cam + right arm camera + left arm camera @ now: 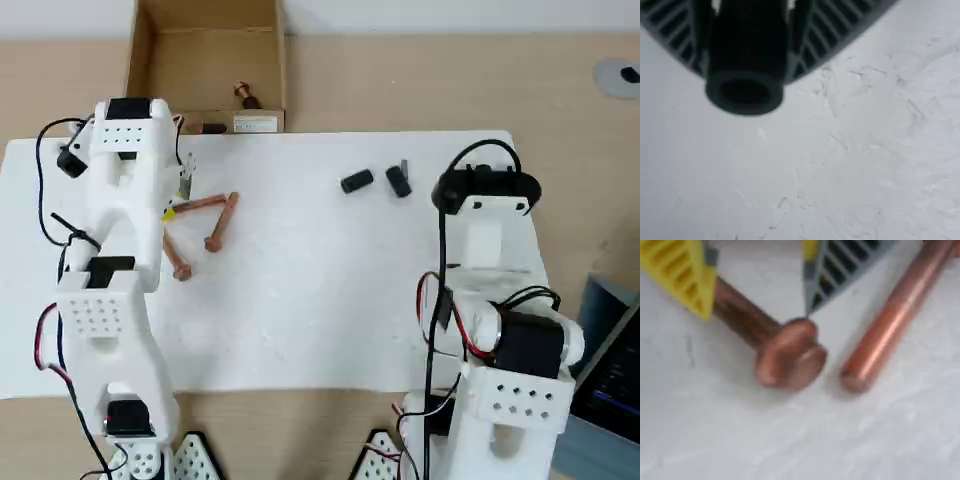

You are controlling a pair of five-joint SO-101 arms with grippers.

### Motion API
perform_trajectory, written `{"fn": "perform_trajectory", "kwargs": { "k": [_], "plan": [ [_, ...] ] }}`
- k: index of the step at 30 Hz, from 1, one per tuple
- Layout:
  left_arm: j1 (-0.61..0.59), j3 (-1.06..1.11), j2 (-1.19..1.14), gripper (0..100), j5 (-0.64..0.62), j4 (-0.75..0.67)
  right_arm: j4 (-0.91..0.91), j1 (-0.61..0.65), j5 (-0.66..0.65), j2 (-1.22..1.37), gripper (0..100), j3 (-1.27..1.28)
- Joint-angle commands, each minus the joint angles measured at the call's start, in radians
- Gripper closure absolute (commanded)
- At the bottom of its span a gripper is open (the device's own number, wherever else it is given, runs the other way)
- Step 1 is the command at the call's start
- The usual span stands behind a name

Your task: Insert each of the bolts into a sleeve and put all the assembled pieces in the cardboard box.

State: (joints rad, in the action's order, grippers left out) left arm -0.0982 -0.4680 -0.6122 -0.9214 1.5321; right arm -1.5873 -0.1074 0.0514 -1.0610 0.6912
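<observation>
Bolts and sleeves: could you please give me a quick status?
Left gripper open over a copper bolt. Right gripper shut on a black sleeve. One assembled piece in cardboard box. Second bolt close alongside.

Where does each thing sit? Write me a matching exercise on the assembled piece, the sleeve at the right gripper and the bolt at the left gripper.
Things:
1. assembled piece
2. black sleeve
3. copper bolt

Places:
A. lying on the white mat, between the open fingers of the left gripper
B. inside the cardboard box
C. clamped in the right gripper

Pairs: 1-B, 2-C, 3-A.
</observation>
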Motion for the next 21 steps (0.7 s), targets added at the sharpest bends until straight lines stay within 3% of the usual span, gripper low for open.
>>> {"fn": "perform_trajectory", "kwargs": {
  "k": [1,21],
  "plan": [
    [0.009,-0.046,-0.007,86,-0.005,0.006,0.02,-0.01,0.003,-0.025,98.9,0.002],
    [0.008,-0.038,-0.076,86,-0.005,0.005,0.02,-0.008,0.003,-0.025,98.9,0.002]
  ]
}}
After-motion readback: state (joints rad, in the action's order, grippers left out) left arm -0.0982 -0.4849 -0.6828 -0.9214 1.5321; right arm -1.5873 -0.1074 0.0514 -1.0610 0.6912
